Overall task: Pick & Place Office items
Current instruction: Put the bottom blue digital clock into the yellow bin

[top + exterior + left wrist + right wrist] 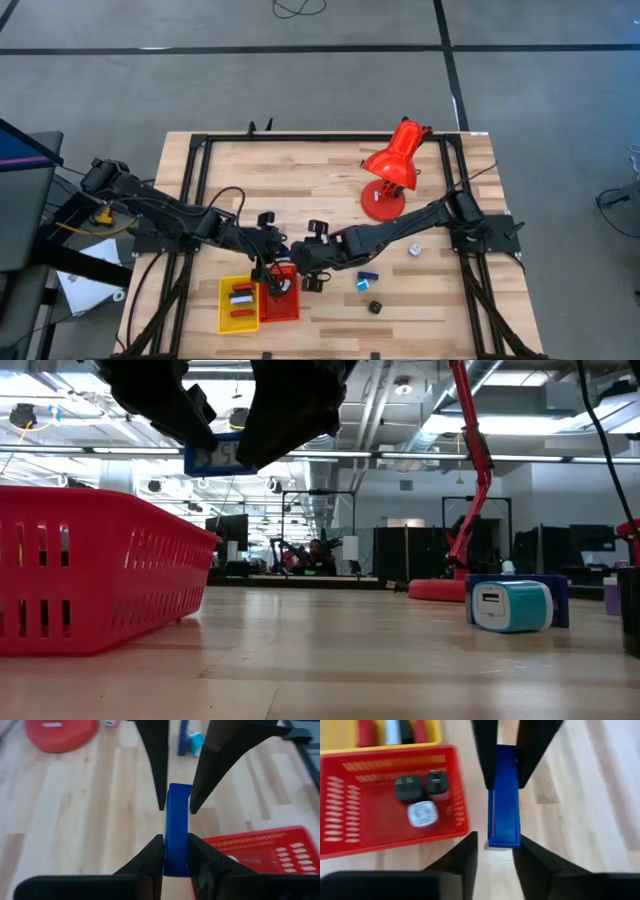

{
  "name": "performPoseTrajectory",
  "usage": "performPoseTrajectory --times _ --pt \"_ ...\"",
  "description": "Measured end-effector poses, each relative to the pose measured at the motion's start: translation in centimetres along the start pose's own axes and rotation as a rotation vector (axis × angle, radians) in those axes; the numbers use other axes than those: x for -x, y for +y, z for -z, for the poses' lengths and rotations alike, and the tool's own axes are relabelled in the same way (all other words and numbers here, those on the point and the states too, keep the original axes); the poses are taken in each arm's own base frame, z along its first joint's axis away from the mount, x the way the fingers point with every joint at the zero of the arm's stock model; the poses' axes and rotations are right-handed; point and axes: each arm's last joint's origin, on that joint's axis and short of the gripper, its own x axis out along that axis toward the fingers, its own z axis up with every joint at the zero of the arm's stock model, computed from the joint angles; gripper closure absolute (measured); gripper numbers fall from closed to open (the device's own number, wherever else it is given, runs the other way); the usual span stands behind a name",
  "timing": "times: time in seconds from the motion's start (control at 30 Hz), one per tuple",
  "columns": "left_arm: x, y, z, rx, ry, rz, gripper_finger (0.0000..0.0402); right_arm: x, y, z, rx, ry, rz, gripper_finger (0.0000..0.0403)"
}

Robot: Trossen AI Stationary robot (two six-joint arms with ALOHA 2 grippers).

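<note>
A blue slab-like office item point(177, 830) hangs in the air beside the red tray point(283, 305), between my two grippers. My left gripper point(175, 851) is shut on one end of it. My right gripper point(496, 845) comes from the opposite side and stands slightly open around the other end point(504, 827). In the low view the item point(215, 457) shows high up between the dark fingers. The red tray point(350, 835) holds two black plugs point(420, 785) and a white one point(422, 814). The yellow tray point(238, 305) holds red, silver and black pieces. My left gripper pinches the blue item's near end point(176, 862) between its two fingers, one on each broad face. The fingers slant down from the table's left and lie along the item. The item is lifted clear of the table, edge up. My right gripper's fingers point(470, 850) flank the other end with a narrow gap on one side; whether the other finger touches it, I cannot tell.
A large red desk lamp point(392, 170) stands at the back right. On the table right of the grippers lie a blue piece point(367, 274), a teal-and-white charger point(510, 605), a black block point(375, 307) and a small white piece point(414, 251).
</note>
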Motion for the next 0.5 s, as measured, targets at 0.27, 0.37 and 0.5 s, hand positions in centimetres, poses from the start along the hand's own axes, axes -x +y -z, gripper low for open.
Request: performPoseTrajectory --times 0.27,0.37,0.5 --pt "1.2 0.0 -0.1 0.033 -0.010 0.065 0.0339 0.6 0.2 0.5 0.056 0.037 0.034 0.0175" --pt "2.8 0.0 0.1 0.070 -0.007 0.086 0.0339 1.9 0.9 1.1 0.073 0.049 0.146 0.0138" --pt "4.6 -1.0 0.7 0.086 -0.002 0.138 0.0339 3.2 2.3 2.8 0.088 0.044 0.278 0.0113"
